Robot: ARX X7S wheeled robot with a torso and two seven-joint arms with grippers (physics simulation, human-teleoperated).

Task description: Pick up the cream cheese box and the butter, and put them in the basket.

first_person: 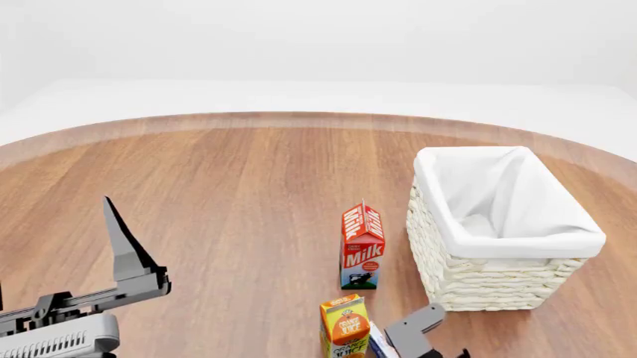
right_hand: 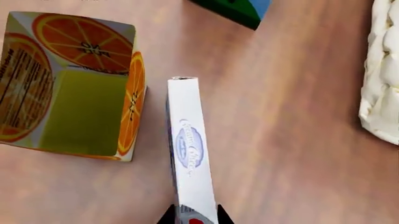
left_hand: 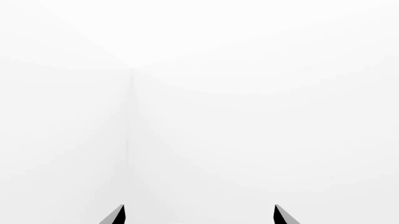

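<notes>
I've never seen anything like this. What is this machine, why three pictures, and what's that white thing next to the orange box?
These are simulated views from a two-armed robot. One camera sits on its head, looking down on a wooden table with a milk carton, an orange juice carton and a white basket. The others sit near each pincer. The left pincer is open, facing blank white. The right pincer closes around the thin cream cheese box, seen edge-on beside the juice carton. No butter is visible.
</notes>
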